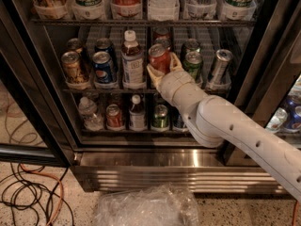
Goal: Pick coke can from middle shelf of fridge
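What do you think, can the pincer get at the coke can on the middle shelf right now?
Probably yes: the pincer is right at the coke can, at the front of the middle shelf, with nothing visible between them.

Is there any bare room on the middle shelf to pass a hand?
Hardly. The middle shelf is crowded along its front; the hand is at the coke can, between bottle and green can. Bare: a slit between green can and silver can, a strip from silver can to door frame.
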Tool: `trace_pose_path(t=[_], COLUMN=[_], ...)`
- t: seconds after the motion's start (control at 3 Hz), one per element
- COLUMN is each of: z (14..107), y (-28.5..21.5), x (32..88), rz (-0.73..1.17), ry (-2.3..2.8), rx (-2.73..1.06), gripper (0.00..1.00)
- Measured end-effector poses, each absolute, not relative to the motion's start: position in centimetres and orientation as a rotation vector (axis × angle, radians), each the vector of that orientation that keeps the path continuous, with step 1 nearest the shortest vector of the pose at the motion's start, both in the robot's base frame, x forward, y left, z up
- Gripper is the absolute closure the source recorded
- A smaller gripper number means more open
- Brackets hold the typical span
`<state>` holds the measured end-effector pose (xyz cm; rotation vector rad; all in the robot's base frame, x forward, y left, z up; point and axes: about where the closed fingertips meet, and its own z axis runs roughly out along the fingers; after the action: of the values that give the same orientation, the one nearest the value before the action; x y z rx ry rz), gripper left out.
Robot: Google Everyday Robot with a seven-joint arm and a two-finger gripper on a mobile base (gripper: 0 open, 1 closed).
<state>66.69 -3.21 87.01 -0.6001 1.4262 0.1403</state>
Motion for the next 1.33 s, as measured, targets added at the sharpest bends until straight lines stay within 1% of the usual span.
trace_pose_path(t=[0.33, 0.67, 1.33], z=[91.3, 94.7, 94.2], y=[-3.4, -1.3, -2.3], x=[65.3, 64.1, 63.5], rz=[0.141, 0.172, 0.141], ry=[1.283, 1.214, 1.245], rx=[-0.554, -0.554, -0.534], gripper=[1.00, 1.00, 1.00])
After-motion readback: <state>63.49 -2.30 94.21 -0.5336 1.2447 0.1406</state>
